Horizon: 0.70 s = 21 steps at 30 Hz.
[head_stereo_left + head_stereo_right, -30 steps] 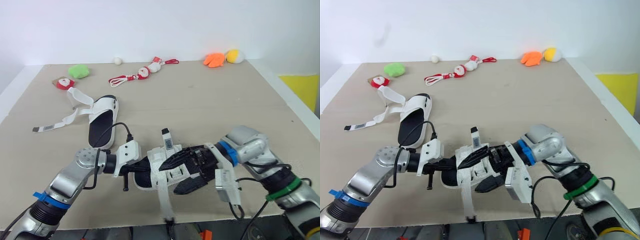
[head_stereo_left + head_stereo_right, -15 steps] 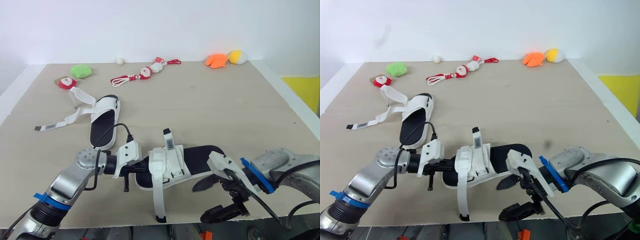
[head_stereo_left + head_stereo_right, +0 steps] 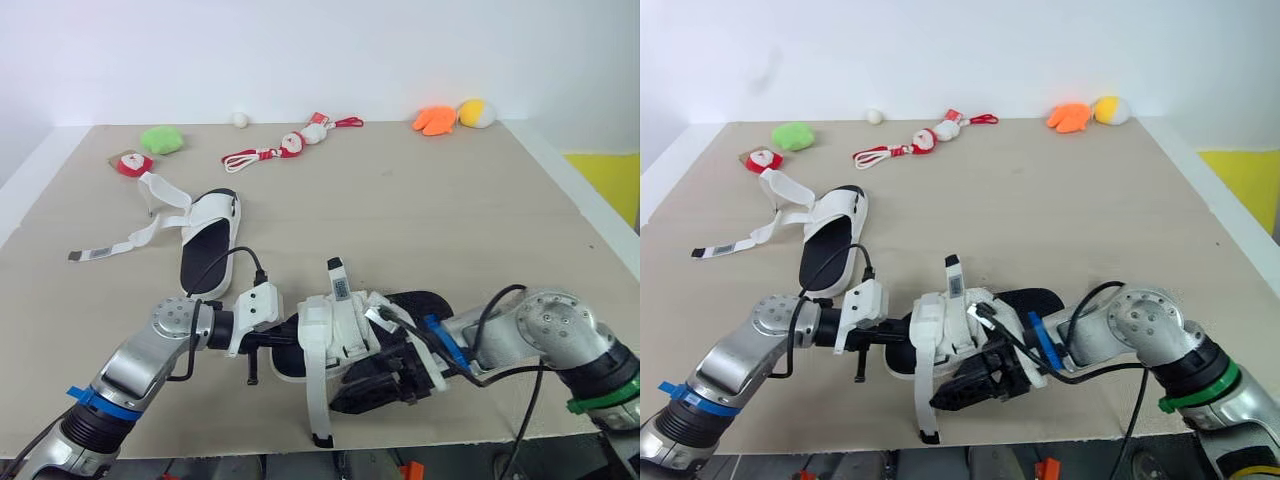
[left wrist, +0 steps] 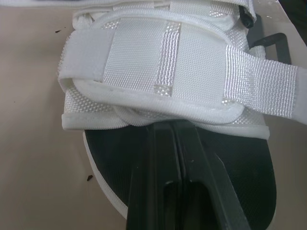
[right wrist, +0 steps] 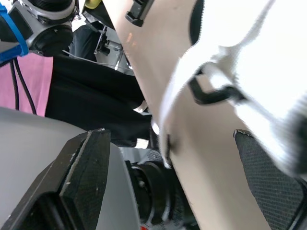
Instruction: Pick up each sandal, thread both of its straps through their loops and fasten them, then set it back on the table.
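From where I stand, the white webbing sandal with a black footbed (image 3: 345, 325) lies flat on the pale beige tabletop (image 3: 420, 220), close to its front edge and between the two arms. The left gripper (image 4: 175, 132) reaches in over the toe end, its two black fingers pressed together along the footbed with their tips against the padded white upper; I cannot tell whether they pinch anything. A broad white webbing band (image 4: 168, 52) is folded flat across the upper; a narrow white strap with a printed tag (image 3: 337, 277) stands up on the sandal's far side; a long loose white strap (image 3: 317, 400) runs down the near side and ends just short of the table's front edge, with a black plastic loop (image 5: 213, 98) close by it.

The right gripper (image 3: 372, 382) lies low at the sandal's near side, just beside the loose strap; its textured black fingers (image 5: 86, 167) are spread wide apart and hold nothing.

Further back, toward the robot's left, a second white sandal with a black footbed (image 3: 205, 245) rests flat with its straps undone; one of them, a long unfastened white strap (image 3: 110, 250), trails off to the left.

Along the far edge sit a green plush lump (image 3: 158, 141), a small red-and-white toy (image 3: 128, 165), a red-and-white doll on a red cord (image 3: 288, 146), a small white ball (image 3: 239, 120), an orange plush toy (image 3: 432, 120) and a yellow-and-white plush toy (image 3: 475, 112).
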Each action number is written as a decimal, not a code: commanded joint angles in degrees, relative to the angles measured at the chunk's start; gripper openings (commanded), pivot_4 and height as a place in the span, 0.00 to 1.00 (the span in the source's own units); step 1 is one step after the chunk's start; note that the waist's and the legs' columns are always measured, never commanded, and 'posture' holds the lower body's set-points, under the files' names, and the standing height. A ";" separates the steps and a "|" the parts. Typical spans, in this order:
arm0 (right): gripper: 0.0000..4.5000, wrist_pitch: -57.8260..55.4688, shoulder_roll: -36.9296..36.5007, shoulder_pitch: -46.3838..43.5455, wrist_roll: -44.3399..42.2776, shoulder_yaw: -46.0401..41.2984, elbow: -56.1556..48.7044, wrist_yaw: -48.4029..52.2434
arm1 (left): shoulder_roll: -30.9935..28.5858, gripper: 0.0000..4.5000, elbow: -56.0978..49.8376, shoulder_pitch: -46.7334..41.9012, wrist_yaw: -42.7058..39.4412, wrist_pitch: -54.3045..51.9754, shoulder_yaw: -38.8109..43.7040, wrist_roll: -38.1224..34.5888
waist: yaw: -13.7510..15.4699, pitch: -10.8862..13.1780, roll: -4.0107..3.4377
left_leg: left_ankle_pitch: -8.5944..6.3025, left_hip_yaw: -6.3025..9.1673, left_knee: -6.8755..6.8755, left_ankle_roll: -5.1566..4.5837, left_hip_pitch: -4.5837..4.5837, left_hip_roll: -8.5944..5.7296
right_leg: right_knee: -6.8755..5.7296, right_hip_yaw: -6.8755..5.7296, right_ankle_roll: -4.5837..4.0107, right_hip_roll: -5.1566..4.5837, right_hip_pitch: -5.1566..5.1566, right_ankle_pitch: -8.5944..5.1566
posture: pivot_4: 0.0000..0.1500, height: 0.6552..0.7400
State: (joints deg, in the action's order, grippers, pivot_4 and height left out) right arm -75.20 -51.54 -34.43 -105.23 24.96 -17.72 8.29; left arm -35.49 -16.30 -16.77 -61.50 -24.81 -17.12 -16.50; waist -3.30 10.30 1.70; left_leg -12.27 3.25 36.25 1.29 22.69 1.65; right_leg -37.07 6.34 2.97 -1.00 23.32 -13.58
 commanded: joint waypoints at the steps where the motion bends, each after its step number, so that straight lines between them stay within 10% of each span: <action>1: 0.98 3.86 1.51 -0.88 -7.51 1.70 0.47 -6.75 | -1.03 0.00 1.39 1.77 -0.46 -1.78 -2.36 1.30 | 0.00 -0.02 0.04 | 0.00 0.01 0.00 0.00 0.00 0.01 | 0.00 0.00 0.00 0.01 0.00 0.00 | 1.00 1.00; 8: 0.98 5.64 5.03 -0.80 -7.77 4.04 1.10 -14.41 | -1.18 0.00 0.72 2.20 -0.22 -2.17 -2.21 1.18 | -0.35 -0.04 0.04 | 0.00 0.01 0.00 0.00 -0.01 0.06 | 0.00 0.00 -0.03 0.05 0.00 0.00 | 1.00 1.00; 21: 0.01 1.90 2.21 -3.66 -7.77 2.11 -1.24 -6.30 | -1.02 0.00 1.44 1.46 -0.25 -1.88 -2.20 1.27 | -0.59 -0.05 0.03 | 0.00 0.01 0.00 -0.01 0.07 0.06 | 0.03 0.00 -0.07 0.04 0.03 -0.02 | 1.00 1.00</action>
State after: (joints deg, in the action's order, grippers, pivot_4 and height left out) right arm -72.36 -48.76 -35.96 -112.11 29.26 -16.73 -1.77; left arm -36.05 -16.83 -16.53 -61.55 -25.11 -16.89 -16.61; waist -3.89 10.25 1.73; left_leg -12.28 3.27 36.25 1.28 22.76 1.71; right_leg -37.04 6.34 2.90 -0.96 23.35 -13.60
